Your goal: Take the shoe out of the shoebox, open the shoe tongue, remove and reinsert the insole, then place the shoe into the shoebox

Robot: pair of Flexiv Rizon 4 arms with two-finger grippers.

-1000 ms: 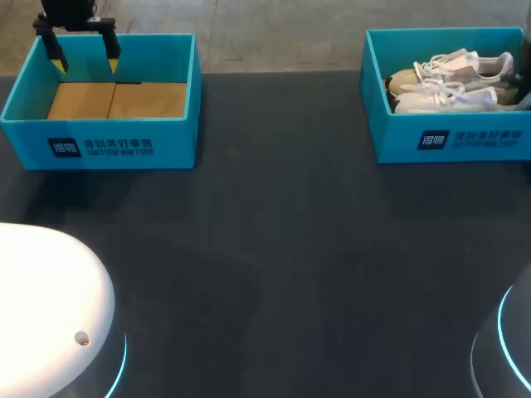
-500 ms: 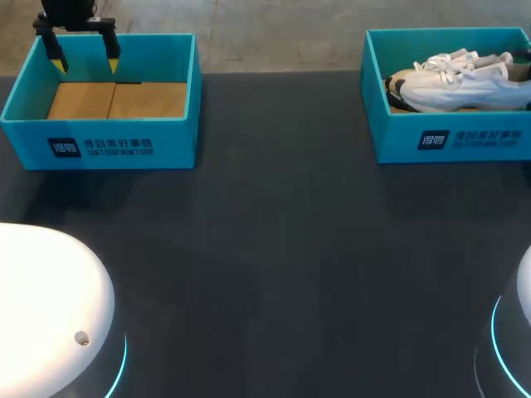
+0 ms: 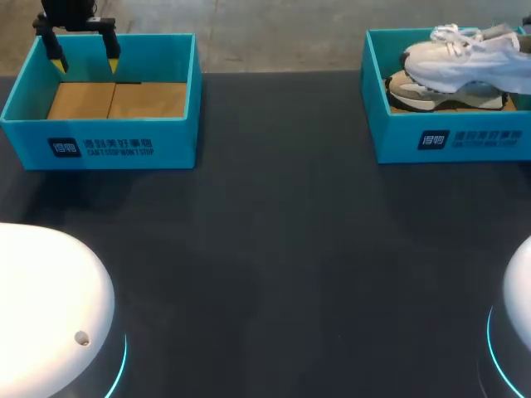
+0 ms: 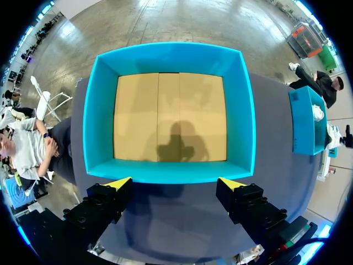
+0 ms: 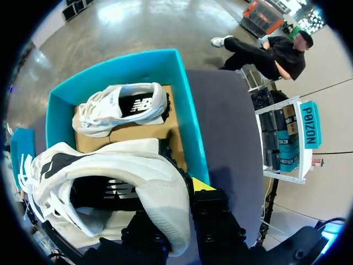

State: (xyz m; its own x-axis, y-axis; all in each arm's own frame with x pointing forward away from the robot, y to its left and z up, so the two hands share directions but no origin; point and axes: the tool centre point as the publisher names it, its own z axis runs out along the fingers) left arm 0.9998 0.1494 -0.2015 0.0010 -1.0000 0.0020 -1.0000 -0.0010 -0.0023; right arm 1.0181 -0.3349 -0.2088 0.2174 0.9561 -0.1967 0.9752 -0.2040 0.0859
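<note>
The dark surface (image 3: 274, 249) carries two boxes. Our right gripper (image 5: 179, 201) is clamped on the heel collar of a white mesh sneaker (image 5: 110, 165), holding it just above the teal cardboard shoebox (image 3: 448, 141), where its white twin (image 5: 118, 107) lies. We judge the taking-out half done, with tongue, insole and return all left. The sneaker's long axis runs roughly level, heel at the gripper, toe pointing away. Our left gripper (image 4: 175, 182), spread wide and empty, hovers over the bare teal box (image 4: 171, 55).
</note>
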